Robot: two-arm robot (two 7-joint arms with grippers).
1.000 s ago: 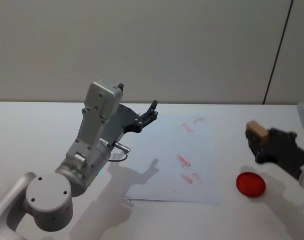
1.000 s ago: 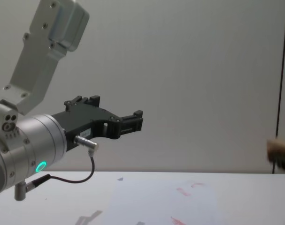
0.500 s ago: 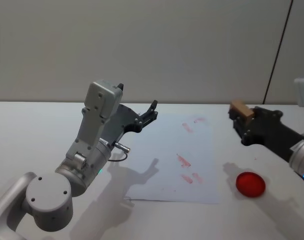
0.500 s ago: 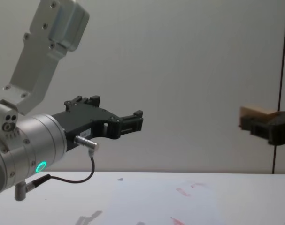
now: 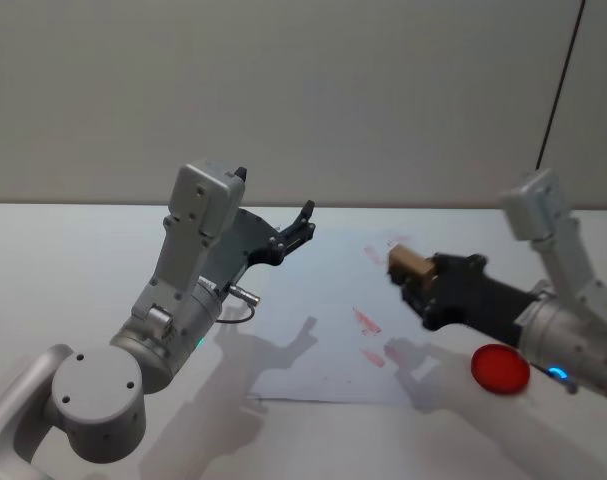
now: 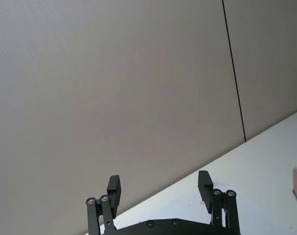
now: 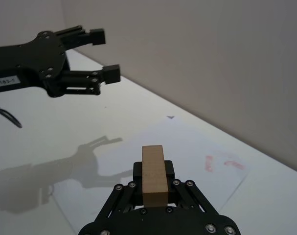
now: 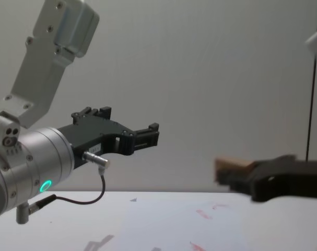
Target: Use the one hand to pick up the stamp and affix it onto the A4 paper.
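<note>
My right gripper [image 5: 415, 276] is shut on the stamp [image 5: 407, 263], a small tan wooden block, and holds it in the air over the right part of the A4 paper [image 5: 318, 335]. In the right wrist view the stamp [image 7: 153, 174] stands upright between the black fingers, above the A4 paper [image 7: 187, 143] with its faint red marks. The chest view shows the stamp [image 8: 232, 166] well above the sheet [image 8: 174, 230]. My left gripper [image 5: 305, 224] hangs open and raised over the paper's far left corner, with nothing in it.
A round red ink pad [image 5: 500, 367] lies on the white table right of the paper, below my right arm. Several red stamped marks [image 5: 367, 322] sit on the sheet's right half. The left arm's housing [image 5: 198, 250] rises over the table's left side.
My right gripper has carried the stamp leftward, from beyond the paper's right edge to above its right part. The left arm has not moved.
</note>
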